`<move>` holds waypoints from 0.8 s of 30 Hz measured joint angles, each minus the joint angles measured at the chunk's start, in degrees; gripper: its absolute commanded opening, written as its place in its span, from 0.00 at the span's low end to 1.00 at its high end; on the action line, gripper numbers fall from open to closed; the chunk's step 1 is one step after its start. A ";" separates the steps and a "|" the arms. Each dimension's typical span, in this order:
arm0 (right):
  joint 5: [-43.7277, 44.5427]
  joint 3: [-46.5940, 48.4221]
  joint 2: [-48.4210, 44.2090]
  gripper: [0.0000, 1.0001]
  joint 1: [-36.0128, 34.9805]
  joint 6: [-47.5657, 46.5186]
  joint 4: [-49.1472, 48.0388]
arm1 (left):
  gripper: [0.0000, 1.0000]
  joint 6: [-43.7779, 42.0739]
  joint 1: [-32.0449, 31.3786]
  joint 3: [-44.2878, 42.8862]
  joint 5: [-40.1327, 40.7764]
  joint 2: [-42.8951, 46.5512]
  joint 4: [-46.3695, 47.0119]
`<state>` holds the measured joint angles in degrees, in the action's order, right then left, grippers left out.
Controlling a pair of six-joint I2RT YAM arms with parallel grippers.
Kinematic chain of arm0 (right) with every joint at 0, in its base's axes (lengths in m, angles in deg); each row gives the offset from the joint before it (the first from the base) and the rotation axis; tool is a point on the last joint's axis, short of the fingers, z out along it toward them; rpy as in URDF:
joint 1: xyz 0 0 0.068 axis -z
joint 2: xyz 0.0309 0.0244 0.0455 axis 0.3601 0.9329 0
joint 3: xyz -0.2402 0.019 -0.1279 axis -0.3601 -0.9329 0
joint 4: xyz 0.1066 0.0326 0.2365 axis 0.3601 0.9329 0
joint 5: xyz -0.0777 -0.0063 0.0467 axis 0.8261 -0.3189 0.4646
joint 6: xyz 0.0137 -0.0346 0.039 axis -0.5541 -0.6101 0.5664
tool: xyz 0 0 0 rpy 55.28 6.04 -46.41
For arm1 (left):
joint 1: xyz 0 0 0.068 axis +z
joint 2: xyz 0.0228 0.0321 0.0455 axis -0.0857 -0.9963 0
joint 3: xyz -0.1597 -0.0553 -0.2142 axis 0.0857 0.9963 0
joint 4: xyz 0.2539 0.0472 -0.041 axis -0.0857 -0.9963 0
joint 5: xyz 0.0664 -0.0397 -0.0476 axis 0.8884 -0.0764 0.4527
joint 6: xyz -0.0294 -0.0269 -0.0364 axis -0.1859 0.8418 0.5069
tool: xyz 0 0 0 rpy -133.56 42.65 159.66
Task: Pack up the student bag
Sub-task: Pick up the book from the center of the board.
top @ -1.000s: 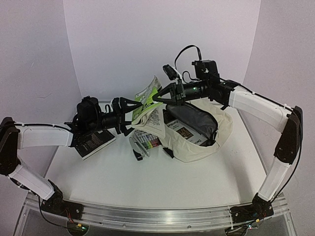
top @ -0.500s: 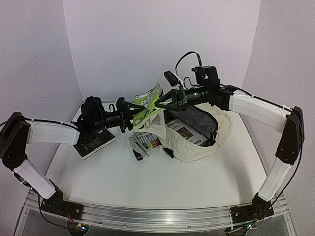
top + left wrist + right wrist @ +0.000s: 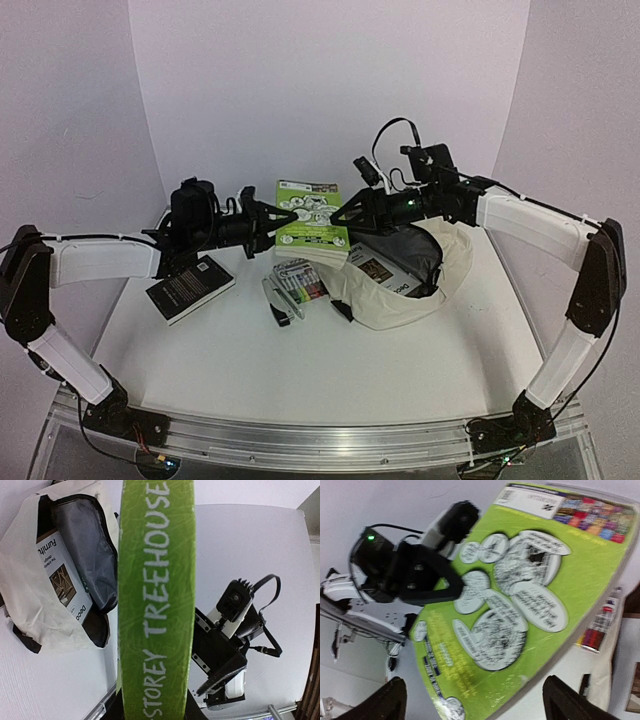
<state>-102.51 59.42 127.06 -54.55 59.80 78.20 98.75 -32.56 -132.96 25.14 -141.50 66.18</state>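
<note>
Top view, near to far.

- Table [image 3: 300,370]: bare white surface in front of the items.
- Black book [image 3: 190,288]: lies flat at the left, below the left forearm. Same spot as a second ago.
- Marker pack [image 3: 302,283]: lies on the table just left of the bag. It has not moved.
- Student bag [image 3: 400,305]: cream, lies on its side on the table right of centre. Its mouth is open toward the left, with the grey lining showing. A white-covered book [image 3: 385,272] sits inside, partly sticking out. The bag's position is unchanged.
- Green book [image 3: 312,212]: held in the air above the marker pack and the bag's left flap, with its cover facing the top camera. A second ago it hung tilted and twisted between the two arms; now its edges sit near square to the view.
- Left gripper [image 3: 283,222]: a second ago its jaws stood wide open. They have now closed onto the green book's left edge. The left wrist view shows the green spine running straight up between the jaws.
- Right gripper [image 3: 338,214]: a second ago it pinched the book's right side. Now its jaws are spread wide and off the book. In the right wrist view both fingers [image 3: 390,702] sit far apart at the bottom edge, with the back cover beyond them untouched.
</note>
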 measured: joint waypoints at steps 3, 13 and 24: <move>6.01 0.12 -1.03 0.98 0.86 -4.15 3.04 | 0.00 -5.40 -0.97 -5.45 -0.17 0.02 -8.11; 10.59 5.55 -3.25 0.98 4.35 -6.23 10.69 | 0.00 -39.28 -3.99 -30.18 12.92 1.78 -44.88; -2.33 11.51 -3.25 0.98 16.37 -3.72 12.78 | 0.03 -69.68 -8.42 -34.17 19.90 2.78 -64.56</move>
<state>-104.84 70.93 123.81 -38.18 56.08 90.98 29.07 -40.98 -167.14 45.04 -138.72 1.62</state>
